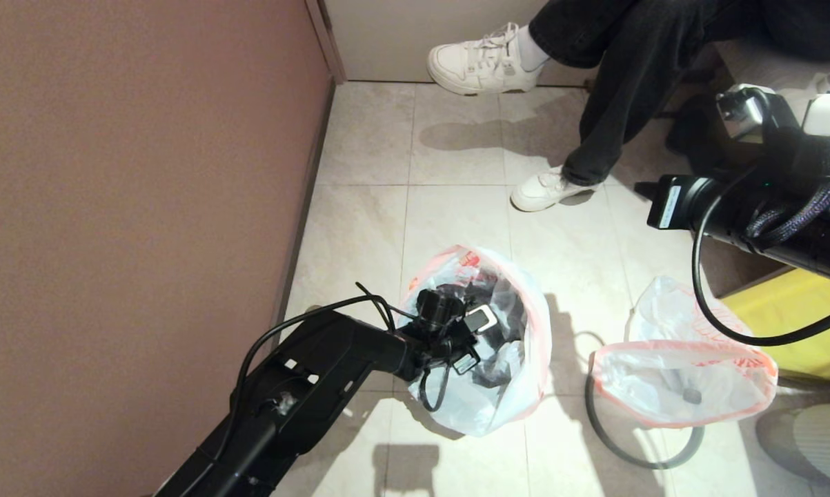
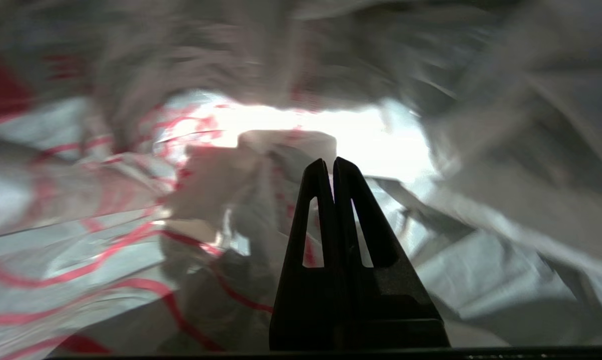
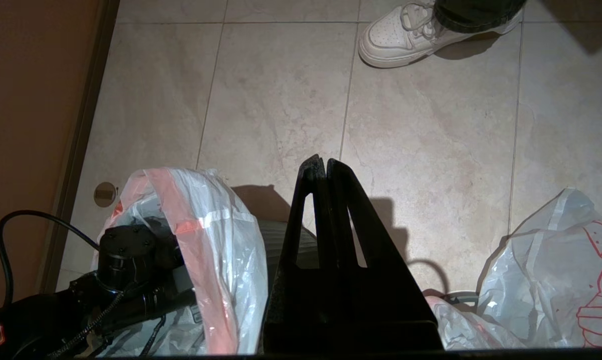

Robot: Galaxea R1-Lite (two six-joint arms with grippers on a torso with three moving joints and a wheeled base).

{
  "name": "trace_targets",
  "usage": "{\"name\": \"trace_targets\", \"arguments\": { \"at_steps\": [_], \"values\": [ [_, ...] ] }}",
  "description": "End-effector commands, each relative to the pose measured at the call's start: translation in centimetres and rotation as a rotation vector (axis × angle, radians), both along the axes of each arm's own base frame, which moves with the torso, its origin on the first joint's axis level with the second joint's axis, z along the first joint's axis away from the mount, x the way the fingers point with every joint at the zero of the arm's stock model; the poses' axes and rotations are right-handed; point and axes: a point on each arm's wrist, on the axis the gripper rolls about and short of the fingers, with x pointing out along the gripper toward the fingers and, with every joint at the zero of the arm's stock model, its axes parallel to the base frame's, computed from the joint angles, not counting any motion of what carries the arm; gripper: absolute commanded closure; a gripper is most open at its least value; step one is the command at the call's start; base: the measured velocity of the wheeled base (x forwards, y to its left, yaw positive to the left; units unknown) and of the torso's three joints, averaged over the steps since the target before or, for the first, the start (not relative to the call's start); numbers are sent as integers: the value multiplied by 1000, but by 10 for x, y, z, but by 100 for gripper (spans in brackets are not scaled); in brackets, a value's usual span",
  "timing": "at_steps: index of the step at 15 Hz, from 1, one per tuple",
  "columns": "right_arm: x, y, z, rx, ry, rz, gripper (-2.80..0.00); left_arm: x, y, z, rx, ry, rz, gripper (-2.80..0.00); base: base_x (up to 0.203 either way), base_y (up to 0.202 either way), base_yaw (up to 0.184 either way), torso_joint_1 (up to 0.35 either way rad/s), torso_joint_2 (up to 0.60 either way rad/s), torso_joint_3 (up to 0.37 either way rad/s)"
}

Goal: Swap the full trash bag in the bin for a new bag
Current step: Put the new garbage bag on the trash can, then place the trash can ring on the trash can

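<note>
In the head view the left gripper [image 1: 480, 338] is seen reaching into a bag-lined bin [image 1: 477, 338] at lower centre, with a second bag [image 1: 684, 373] and a grey hoop [image 1: 635, 449] at lower right. Only the left wrist view shows its fingers [image 2: 321, 210] pressed together, holding nothing, amid crumpled film. The right gripper [image 3: 326, 167], closed and empty, is shown hovering above the tiles.

left bag [image 1: 518, 386]: beside the wall [image 1: 145, 207], left gripper [image 2: 330, 167] inside it
right bag [image 1: 684, 379]: to its right, hoop [image 1: 615, 445] under it
</note>
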Motion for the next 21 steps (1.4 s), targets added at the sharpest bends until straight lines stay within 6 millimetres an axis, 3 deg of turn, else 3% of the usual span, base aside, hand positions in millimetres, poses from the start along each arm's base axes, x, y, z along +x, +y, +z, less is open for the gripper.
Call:
{"name": "trace_targets", "arguments": {
  "at_steps": [1, 4, 6, 8, 10, 13, 18, 21],
  "values": [
    [0, 1, 0, 1, -1, 2, 0, 2, 1, 8, -23, -22, 7, 0, 0, 0, 0, 0, 0, 0],
    [1, -1, -1, -4, -1, -3, 0, -1, -11, 66, -214, -99, 52, 0, 0, 0, 0, 0, 0, 0],
    [12, 3, -19, -8, 57, -6, 0, -12, -21, 106, -311, -131, 70, 0, 0, 0, 0, 0, 0, 0],
    [-3, 14, -7, -18, 15, 2, 0, -23, -28, 149, -447, -230, 152, 0, 0, 0, 0, 0, 0, 0],
    [-24, 13, 12, -108, -52, -90, 0, -30, -24, 159, -486, -278, 287, 0, 0, 0, 0, 0, 0, 0],
    [-47, 10, 27, -171, 14, -227, 0, -52, 2, 197, -558, -310, 407, 0, 0, 0, 0, 0, 0, 0],
    [-66, -30, 25, -154, 125, -424, 0, -132, 47, 227, -597, -209, 549, 0, 0, 0, 0, 0, 0, 0],
    [-108, -58, 18, -170, 179, -539, 0, -181, 84, 234, -545, -196, 642, 0, 0, 0, 0, 0, 0, 0]
  ]
}}
